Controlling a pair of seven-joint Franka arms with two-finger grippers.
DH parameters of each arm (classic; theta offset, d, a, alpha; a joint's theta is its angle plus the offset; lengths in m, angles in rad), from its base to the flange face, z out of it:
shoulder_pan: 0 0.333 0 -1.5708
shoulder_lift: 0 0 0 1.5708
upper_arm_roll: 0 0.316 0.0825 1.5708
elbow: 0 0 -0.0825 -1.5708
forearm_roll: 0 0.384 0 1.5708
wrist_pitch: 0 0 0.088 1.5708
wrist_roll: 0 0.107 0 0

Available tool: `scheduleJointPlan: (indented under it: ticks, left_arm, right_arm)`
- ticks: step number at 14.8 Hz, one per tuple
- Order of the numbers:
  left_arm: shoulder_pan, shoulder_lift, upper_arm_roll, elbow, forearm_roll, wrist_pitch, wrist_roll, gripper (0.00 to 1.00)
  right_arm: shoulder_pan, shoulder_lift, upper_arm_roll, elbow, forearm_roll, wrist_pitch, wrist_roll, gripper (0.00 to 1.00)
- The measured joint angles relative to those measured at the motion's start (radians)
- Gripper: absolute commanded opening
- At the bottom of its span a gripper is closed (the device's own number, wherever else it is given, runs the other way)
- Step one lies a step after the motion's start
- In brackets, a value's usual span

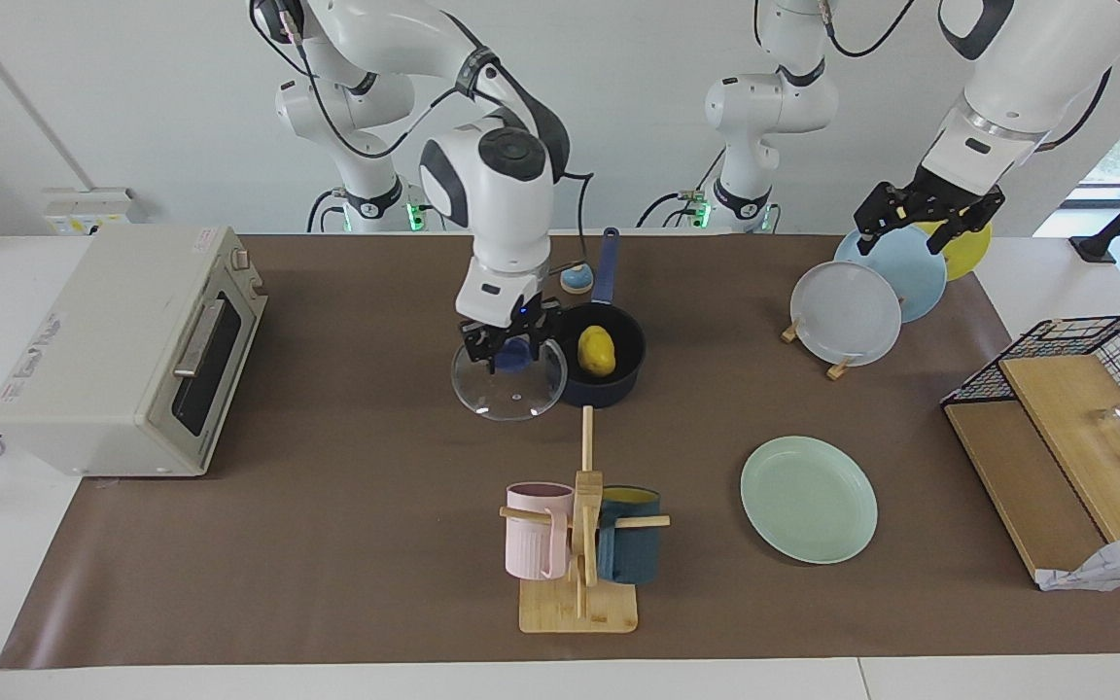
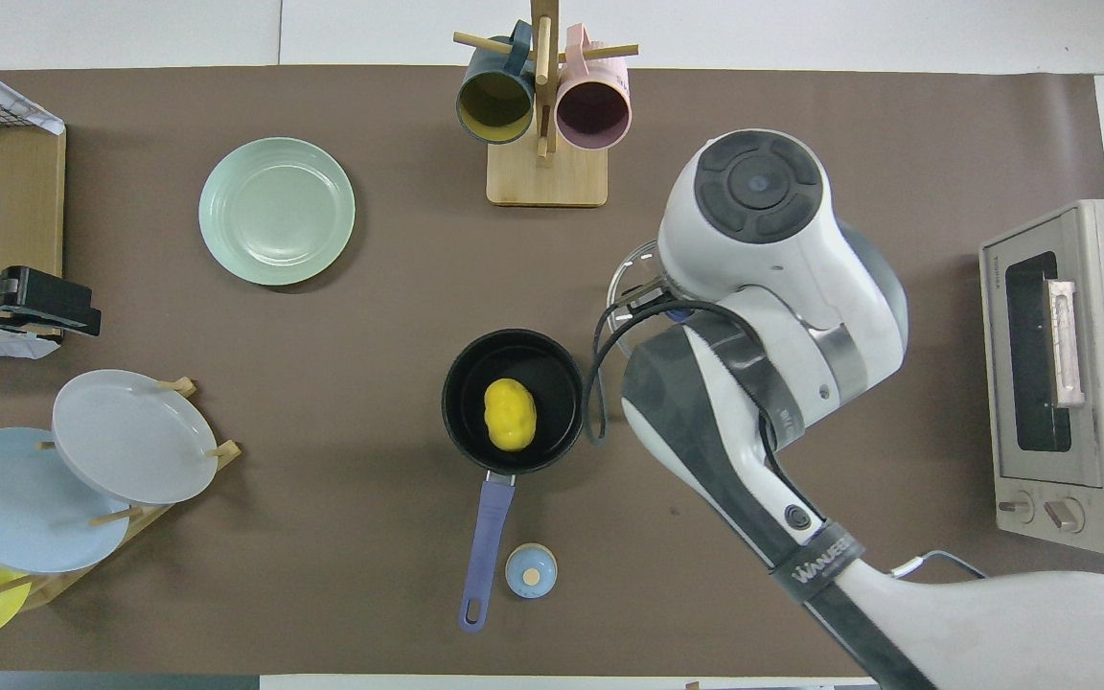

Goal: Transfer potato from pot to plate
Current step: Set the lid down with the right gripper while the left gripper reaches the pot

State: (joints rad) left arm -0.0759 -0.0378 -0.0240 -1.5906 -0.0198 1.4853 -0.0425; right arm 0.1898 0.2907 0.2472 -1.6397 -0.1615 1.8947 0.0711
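Your potato (image 1: 596, 351) sits inside the pot (image 1: 618, 381), mid-frame. Right claw (image 1: 507, 345) pinches the glass lid's (image 1: 508, 384) knob just beside it. Left claw (image 1: 925, 216), fingers spread, hovers upper right over the plate rack (image 1: 837, 367). Mint plate (image 1: 808, 499) lies lower right.

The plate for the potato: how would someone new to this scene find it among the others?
Start at the wooden mug tree on the brown mat's edge farthest from the robots. The plate lies flat beside it, toward the left arm's end. It is mint green, while the grey-white, blue and yellow ones stand in a rack.
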Motion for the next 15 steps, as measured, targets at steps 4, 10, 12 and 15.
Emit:
scheduleJointPlan:
  ticks: [4,10,12,15]
  left_arm:
    - [-0.071,0.000,-0.008,-0.007,-0.001,0.013,-0.107,1.00]
    - [-0.310,-0.003,-0.018,-0.110,-0.001,0.159,-0.470,1.00]
    - [-0.368,-0.002,-0.019,-0.168,-0.001,0.230,-0.545,1.00]
    - [-0.436,0.009,-0.019,-0.271,-0.006,0.340,-0.591,1.00]
  right_arm:
    - [-0.156,-0.048,0.000,-0.109,0.003,-0.028,-0.092,0.00]
    - [-0.285,-0.137,0.000,-0.391,0.018,0.163,-0.172,0.00]
    - [-0.326,-0.160,-0.001,-0.462,0.018,0.224,-0.220,0.00]
    - [-0.344,-0.186,0.000,-0.542,0.018,0.308,-0.240,0.00]
